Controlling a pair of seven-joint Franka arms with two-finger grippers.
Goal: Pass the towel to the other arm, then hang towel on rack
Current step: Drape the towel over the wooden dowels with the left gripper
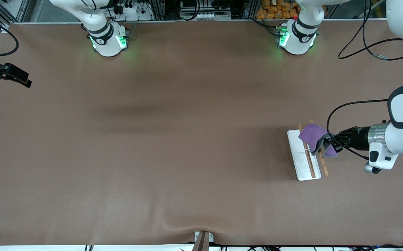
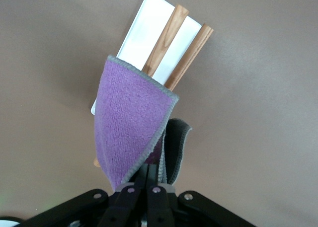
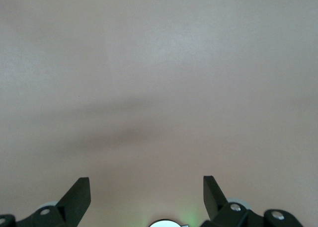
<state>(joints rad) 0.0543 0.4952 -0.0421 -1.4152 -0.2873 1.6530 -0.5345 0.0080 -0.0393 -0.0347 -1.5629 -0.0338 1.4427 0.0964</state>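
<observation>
The left gripper (image 1: 327,142) is hanging over the rack (image 1: 300,158), its fingers pinched tight on one bunched edge of the towel (image 1: 312,135). In the left wrist view the towel (image 2: 128,120) is fanning out from the fingers (image 2: 149,180), purple face showing and a fold of grey underside curling beside it. The cloth is draping across the end of the rack (image 2: 144,33) that lies farther from the front camera, covering that end of both wooden rods (image 2: 166,36); the nearer stretch of the rods (image 1: 309,160) and of the white base is lying bare.

The rack is sitting toward the left arm's end of the desk (image 1: 173,146), with open brown surface around it.

The right gripper (image 1: 15,75) is waiting at the right arm's end of the desk, well apart from the rack. In the right wrist view its fingers (image 3: 77,199) are standing wide apart with nothing between them, only plain desk (image 3: 159,78) beneath.

The desk covering is lying smooth, apart from a small pucker at the edge nearest the front camera.
</observation>
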